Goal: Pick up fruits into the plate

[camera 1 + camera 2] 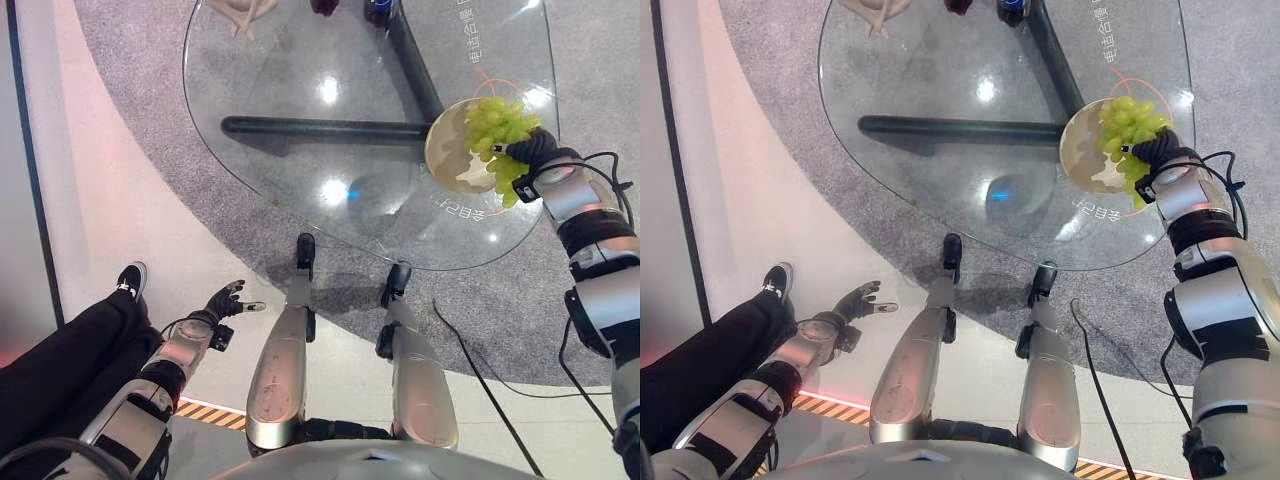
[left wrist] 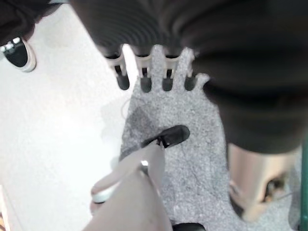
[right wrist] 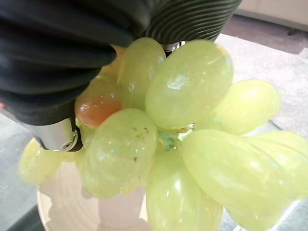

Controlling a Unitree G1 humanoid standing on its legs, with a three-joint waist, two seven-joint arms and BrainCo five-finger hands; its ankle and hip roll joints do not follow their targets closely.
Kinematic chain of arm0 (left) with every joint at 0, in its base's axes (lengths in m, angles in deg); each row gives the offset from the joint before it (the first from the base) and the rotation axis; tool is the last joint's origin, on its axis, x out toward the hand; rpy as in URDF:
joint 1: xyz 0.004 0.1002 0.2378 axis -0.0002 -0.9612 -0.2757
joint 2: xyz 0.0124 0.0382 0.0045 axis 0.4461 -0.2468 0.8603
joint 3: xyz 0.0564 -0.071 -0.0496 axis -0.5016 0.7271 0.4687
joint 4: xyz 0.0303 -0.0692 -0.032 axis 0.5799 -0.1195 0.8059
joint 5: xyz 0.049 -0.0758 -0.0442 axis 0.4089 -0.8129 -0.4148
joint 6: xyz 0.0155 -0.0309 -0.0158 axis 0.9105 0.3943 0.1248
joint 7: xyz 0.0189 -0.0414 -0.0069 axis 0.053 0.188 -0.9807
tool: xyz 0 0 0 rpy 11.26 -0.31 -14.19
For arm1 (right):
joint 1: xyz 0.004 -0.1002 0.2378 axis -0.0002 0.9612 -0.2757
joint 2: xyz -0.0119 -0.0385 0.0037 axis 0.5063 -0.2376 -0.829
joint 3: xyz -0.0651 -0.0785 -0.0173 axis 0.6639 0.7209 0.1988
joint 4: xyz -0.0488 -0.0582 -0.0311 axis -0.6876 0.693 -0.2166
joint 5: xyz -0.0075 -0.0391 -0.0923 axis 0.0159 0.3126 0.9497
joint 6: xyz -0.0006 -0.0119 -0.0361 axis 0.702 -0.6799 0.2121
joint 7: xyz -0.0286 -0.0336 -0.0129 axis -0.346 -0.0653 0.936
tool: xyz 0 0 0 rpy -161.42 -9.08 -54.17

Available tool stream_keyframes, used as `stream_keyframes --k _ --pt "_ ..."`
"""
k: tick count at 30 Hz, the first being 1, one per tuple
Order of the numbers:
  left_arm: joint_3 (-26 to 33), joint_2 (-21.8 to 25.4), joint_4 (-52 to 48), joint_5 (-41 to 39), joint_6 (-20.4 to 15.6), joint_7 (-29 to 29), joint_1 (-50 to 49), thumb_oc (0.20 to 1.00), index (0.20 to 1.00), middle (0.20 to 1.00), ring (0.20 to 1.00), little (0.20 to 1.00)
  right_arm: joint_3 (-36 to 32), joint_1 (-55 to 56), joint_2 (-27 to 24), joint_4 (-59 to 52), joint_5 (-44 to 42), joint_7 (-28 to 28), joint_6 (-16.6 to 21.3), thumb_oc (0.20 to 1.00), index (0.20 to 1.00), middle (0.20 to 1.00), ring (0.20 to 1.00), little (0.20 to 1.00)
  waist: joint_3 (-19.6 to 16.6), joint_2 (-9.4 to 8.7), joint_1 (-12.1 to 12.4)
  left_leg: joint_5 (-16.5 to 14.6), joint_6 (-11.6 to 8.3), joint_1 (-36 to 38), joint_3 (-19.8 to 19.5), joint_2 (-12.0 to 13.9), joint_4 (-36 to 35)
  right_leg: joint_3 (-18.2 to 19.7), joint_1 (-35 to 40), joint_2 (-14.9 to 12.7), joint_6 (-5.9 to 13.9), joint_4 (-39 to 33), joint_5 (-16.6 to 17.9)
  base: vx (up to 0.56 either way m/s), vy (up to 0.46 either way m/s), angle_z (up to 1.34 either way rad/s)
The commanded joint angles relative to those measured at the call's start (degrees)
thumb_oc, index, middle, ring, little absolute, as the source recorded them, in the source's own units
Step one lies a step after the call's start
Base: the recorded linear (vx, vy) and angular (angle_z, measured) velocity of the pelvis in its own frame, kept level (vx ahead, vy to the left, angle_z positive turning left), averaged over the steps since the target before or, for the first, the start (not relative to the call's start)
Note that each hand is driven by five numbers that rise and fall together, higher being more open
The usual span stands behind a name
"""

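Your right hand (image 1: 532, 150) has its fingers wrapped round the green grapes (image 1: 497, 125) over the plate (image 1: 450, 155) at the right of the frame, near the glass table (image 1: 300, 80) edge, so a sloppy release could spill grapes off.

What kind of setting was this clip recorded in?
Probably an indoor showroom or demo space rather than a home: a round glass table stands on grey carpet beside pale glossy floor, and a person's leg stands alongside.
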Motion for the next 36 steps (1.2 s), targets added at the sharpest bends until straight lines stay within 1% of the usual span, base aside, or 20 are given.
stream_keyframes --k 1,2,3,4,6,12,19,20,24,27,28,29,30,31,32,34,35,36 --pt "-2.0 -1.3 0.6 -1.7 -1.2 -0.7 -0.6 1.0 1.0 1.0 1.0 1.0 5.0 -5.3 -3.6 -0.1 2.8 3.9 -1.2 0.2 0.2 0.2 0.2 0.2 -1.1 0.65 -0.2 -5.7 1.21 0.2 0.7 -3.9 2.5 0.9 -6.5 0.0 -0.72 8.2 -0.8 0.0 0.035 0.03" --pt "-2.1 -1.6 0.5 -1.8 -1.4 -0.8 -0.8 1.0 1.0 1.0 1.0 1.0 5.2 -5.6 -3.3 -0.2 3.4 4.7 -1.8 0.52 0.52 0.52 0.52 0.52 -1.1 0.76 -0.1 -5.7 1.22 0.2 0.8 -3.9 2.4 0.9 -6.5 0.0 -0.72 8.2 -0.8 0.0 0.0 0.0" --pt "-2.1 -1.7 0.4 -1.8 -1.4 -0.8 -0.8 1.0 1.0 1.0 1.0 1.0 5.2 -5.8 -3.2 -0.3 3.7 5.1 -1.9 0.812 0.812 0.812 0.812 0.812 -1.1 0.8 -0.1 -5.7 1.23 0.3 0.8 -4.0 2.3 0.9 -6.5 0.0 -0.72 8.1 -0.8 0.0 0.036 0.02" --pt "-2.3 -1.8 0.3 -1.9 -1.3 -0.9 -0.8 1.0 1.0 1.0 1.0 1.0 5.5 -6.1 -3.1 -0.4 4.1 6.1 -2.2 1.0 1.0 1.0 1.0 1.0 -1.1 0.88 0.0 -5.6 1.25 0.3 0.8 -4.0 2.3 0.8 -6.4 0.0 -0.71 8.0 -0.8 0.0 0.0 0.0" --pt "-2.5 -2.0 0.1 -2.3 -1.3 -1.0 -1.0 1.0 1.0 1.0 1.0 1.0 5.7 -6.4 -2.8 -0.7 5.6 7.4 -3.0 1.0 1.0 1.0 1.0 1.0 -1.1 1.05 0.0 -5.6 1.27 0.2 0.9 -4.0 2.4 0.9 -6.7 0.0 -0.68 8.2 -0.8 0.0 0.043 0.03" --pt "-2.5 -2.3 0.5 -2.3 -1.2 -0.8 -1.0 1.0 1.0 1.0 1.0 1.0 6.4 -7.2 -2.1 0.0 6.4 9.4 -3.7 1.0 1.0 1.0 1.0 1.0 -1.1 1.1 0.4 -5.6 1.42 0.1 0.9 -4.1 2.6 0.8 -6.9 -0.1 -0.7 8.7 -0.8 -0.01 0.021 -0.03" --pt "-2.9 -2.8 1.6 -2.3 -1.6 -0.7 0.1 1.0 1.0 1.0 1.0 1.0 7.0 -7.9 -0.9 2.9 5.7 10.8 -3.4 1.0 1.0 1.0 1.0 1.0 -1.1 0.8 0.6 -5.8 1.69 0.1 1.0 -4.2 2.9 0.7 -7.0 -0.1 -0.75 8.9 -0.8 0.0 0.0 0.0" --pt "-3.0 -2.8 1.7 -2.3 -1.6 -0.7 0.2 1.0 1.0 1.0 1.0 1.0 6.9 -7.7 -0.8 3.6 5.5 11.0 -2.7 1.0 1.0 1.0 1.0 1.0 -1.1 0.72 0.7 -5.8 1.68 0.2 1.0 -4.2 2.9 0.7 -6.8 -0.1 -0.72 8.9 -0.8 0.0 0.0 0.0" --pt "-2.9 -2.9 1.7 -1.9 -1.3 -0.5 0.0 1.0 1.0 1.0 1.0 1.0 6.1 -7.0 -0.7 4.2 3.5 11.6 -2.1 1.0 1.0 1.0 1.0 1.0 -1.1 0.4 0.7 -6.1 1.62 1.3 1.1 -4.0 2.8 0.5 -5.7 0.0 -0.74 8.6 -0.8 0.0 0.0 0.0" --pt "-2.1 -2.8 2.7 -1.5 -0.9 0.2 -0.1 1.0 1.0 1.0 1.0 1.0 3.6 -4.3 -0.5 4.3 -1.1 11.1 0.9 1.0 1.0 1.0 1.0 1.0 -1.1 -0.2 0.4 -6.6 1.53 3.1 1.3 -3.7 2.8 0.5 -3.9 0.3 -0.84 8.3 -1.1 0.0 0.0 0.0" --pt "-1.8 -2.9 2.8 -1.6 -0.6 0.5 -0.2 1.0 1.0 1.0 1.0 1.0 3.0 -3.7 -0.4 4.0 -2.4 11.0 1.3 1.0 1.0 1.0 1.0 1.0 -1.1 -0.32 0.3 -6.7 1.52 3.4 1.3 -3.7 2.8 0.6 -3.6 0.4 -0.87 8.3 -1.2 0.0 0.02 0.05" --pt "-1.1 -2.9 3.1 -2.0 0.0 1.0 -0.2 1.0 1.0 1.0 1.0 1.0 1.4 -1.5 -0.2 3.1 -5.8 9.8 3.1 1.0 1.0 1.0 1.0 1.0 -1.1 -0.63 0.0 -6.9 1.45 4.4 1.4 -3.5 2.8 0.7 -2.7 0.5 -0.93 8.2 -1.4 0.0 0.015 0.04" --pt "-1.2 -2.9 3.1 -2.0 0.0 1.0 -0.2 1.0 1.0 1.0 1.0 1.0 1.4 -1.5 -0.2 3.1 -5.8 9.8 3.1 1.0 1.0 1.0 1.0 1.0 -1.1 -0.64 0.0 -6.9 1.45 4.4 1.4 -3.5 2.8 0.7 -2.6 0.5 -0.93 8.2 -1.4 0.01 0.026 0.05" --pt "0.0 -3.0 4.0 -2.5 0.7 1.7 -0.2 1.0 1.0 1.0 1.0 1.0 -1.4 2.0 0.7 1.4 -10.5 8.8 3.9 1.0 1.0 1.0 1.0 1.0 -1.1 -1.16 -0.6 -7.3 1.31 5.9 1.8 -3.2 2.9 0.9 -1.3 0.6 -0.98 8.2 -1.6 0.0 0.0 0.0" --pt "0.6 -3.1 4.4 -2.7 1.4 2.2 -0.3 1.0 1.0 1.0 1.0 1.0 -3.5 4.8 1.6 0.5 -13.4 7.7 5.8 1.0 1.0 1.0 1.0 1.0 -1.1 -1.5 -0.9 -7.5 1.23 7.0 2.0 -3.0 2.8 1.0 -0.2 0.7 -0.99 7.9 -1.7 0.02 0.017 0.04" --pt "1.9 -3.7 6.5 -3.9 2.1 3.1 -0.2 1.0 1.0 1.0 1.0 1.0 -7.0 11.1 4.5 -1.8 -19.9 6.3 7.9 1.0 1.0 1.0 1.0 1.0 -1.1 -2.5 -1.7 -8.1 1.07 9.2 2.8 -2.6 2.9 1.4 2.1 0.9 -0.96 7.3 -1.8 0.02 -0.005 0.05" --pt "2.4 -4.0 7.4 -4.5 2.4 3.5 -0.3 1.0 1.0 1.0 1.0 1.0 -8.4 14.2 6.0 -2.5 -22.0 4.8 9.8 1.0 1.0 1.0 1.0 1.0 -1.1 -2.88 -2.1 -8.3 1.0 10.3 3.2 -2.4 2.7 1.5 3.3 0.9 -0.94 6.9 -1.7 0.03 -0.013 0.05" --pt "3.5 -4.4 8.6 -3.6 2.9 4.0 -0.4 1.0 1.0 1.0 1.0 1.0 -10.1 18.6 8.3 -3.3 -23.8 3.7 11.1 1.0 1.0 1.0 1.0 1.0 -1.9 -3.44 -2.5 -8.5 0.93 11.4 3.6 -2.2 2.5 1.5 4.5 0.8 -0.88 6.4 -1.7 0.06 -0.013 0.04"
